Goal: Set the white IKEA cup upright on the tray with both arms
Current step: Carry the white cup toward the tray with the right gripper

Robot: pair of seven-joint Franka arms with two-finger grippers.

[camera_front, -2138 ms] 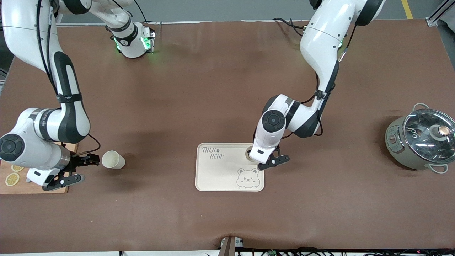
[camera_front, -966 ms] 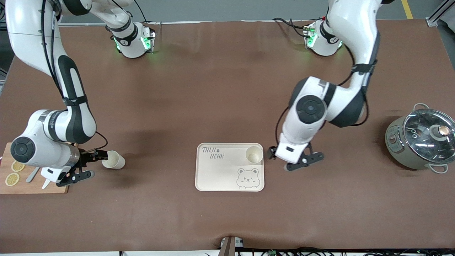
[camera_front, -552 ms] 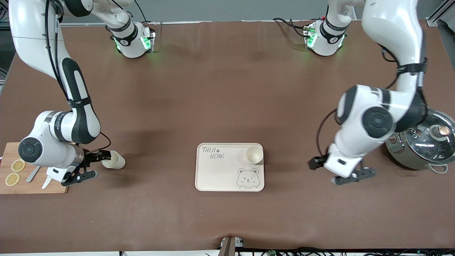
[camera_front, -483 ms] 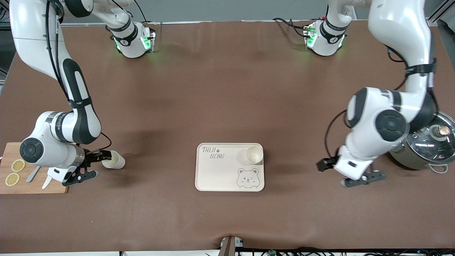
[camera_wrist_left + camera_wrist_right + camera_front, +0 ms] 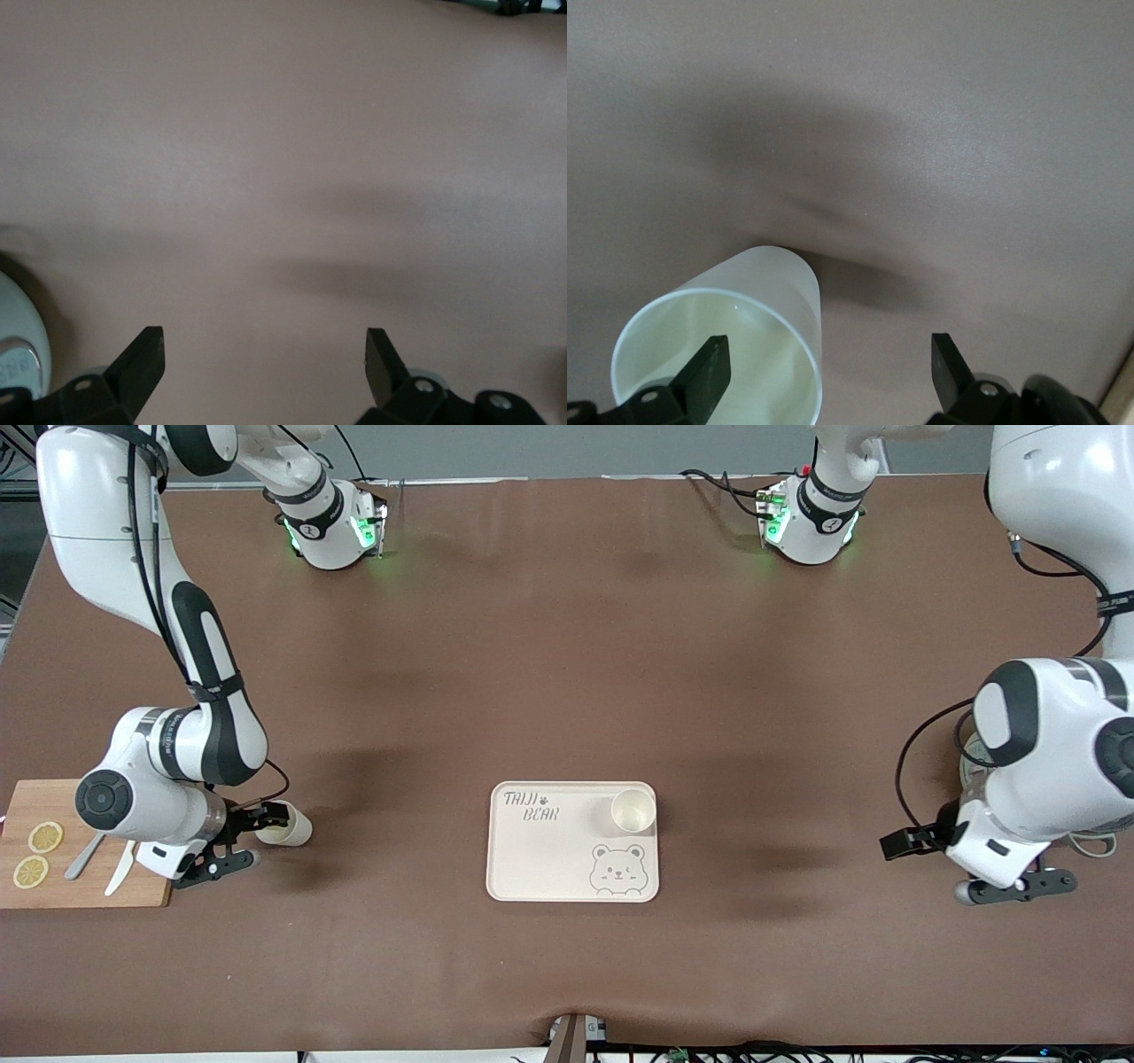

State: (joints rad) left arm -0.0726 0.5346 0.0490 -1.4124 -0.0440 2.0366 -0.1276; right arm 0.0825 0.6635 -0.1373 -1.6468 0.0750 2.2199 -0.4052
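1. We see one cup [image 5: 633,810] standing upright in a corner of the tray [image 5: 540,859], and a second cup [image 5: 285,825] lying on its side on the tabletop [image 5: 567,655] toward the right arm's end, beside the cutting board [image 5: 53,886].
2. The right gripper [image 5: 244,835] has its fingers [image 5: 709,367] spread, one at the open mouth of the lying cup, nothing pinched. A push instead of a squeeze may roll the cup away (it is round and free).
3. A grip on the thin rim alone may let the cup slip or twist during the lift, and it could land tilted.
4. The left gripper [image 5: 961,865], fingers spread and empty, hangs over the tabletop just beside the pot [image 5: 1094,837]; a careless swing could knock it.
5. A second cup set too near the first could tip it.
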